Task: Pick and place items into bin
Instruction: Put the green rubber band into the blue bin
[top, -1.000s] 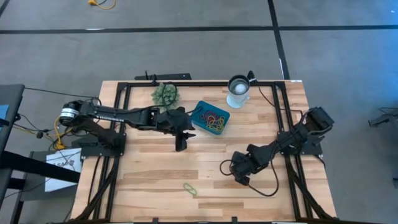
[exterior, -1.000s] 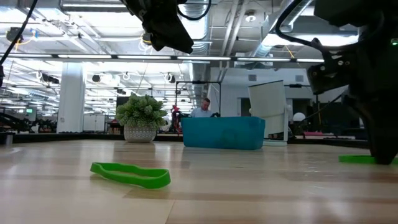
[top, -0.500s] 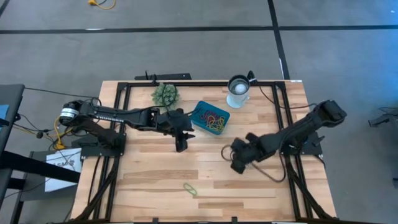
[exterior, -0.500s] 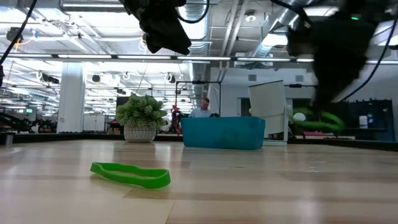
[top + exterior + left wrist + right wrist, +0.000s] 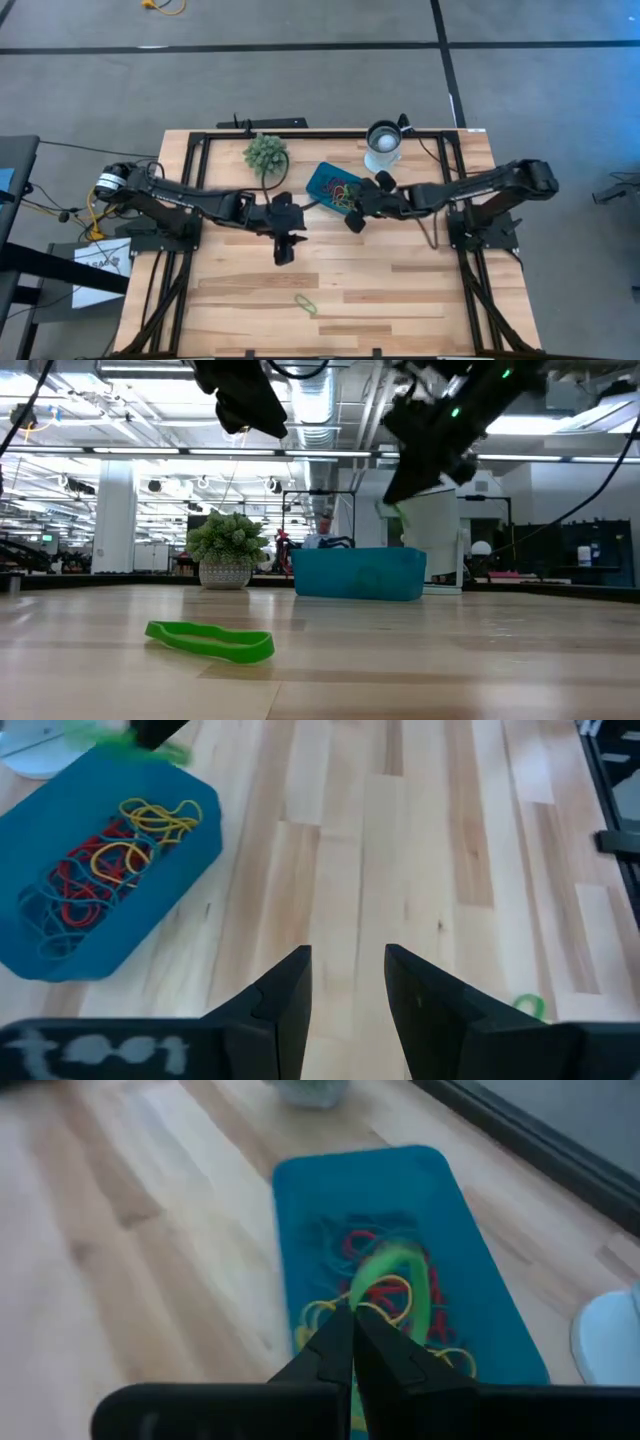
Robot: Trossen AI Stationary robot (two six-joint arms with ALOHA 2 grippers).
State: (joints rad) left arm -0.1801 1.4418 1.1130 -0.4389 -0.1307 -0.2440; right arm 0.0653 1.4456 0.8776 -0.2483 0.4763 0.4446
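Note:
The teal bin (image 5: 328, 182) sits at the table's far middle and holds several coloured rubber bands (image 5: 372, 1245). My right gripper (image 5: 352, 214) hovers over the bin's near right edge, shut on a green band (image 5: 398, 1283). My left gripper (image 5: 283, 246) is open above bare wood, to the near left of the bin, holding nothing. Another green band (image 5: 305, 303) lies flat on the table close to the near edge; it also shows in the low view (image 5: 210, 641). My right gripper pinches the green band by one end of its loop (image 5: 362, 1302) between its two fingertips. The fingers slant down from the table's right side. The band is lifted clear, and its loop sticks out beyond the fingertips over the bin's contents.
A spiky green plant (image 5: 265, 153) stands left of the bin at the far edge. A white cup (image 5: 383, 140) stands right of the bin. Black frame rails (image 5: 190, 200) run along the table's left, right and far sides. Bare wood (image 5: 380, 290) spreads across the near half.
My right gripper rose from the table's near right part with the green band and swung toward the far left, ending over the bin's edge. The band went from lying on the wood to lifted clear. My left gripper drifted a little toward the near edge.

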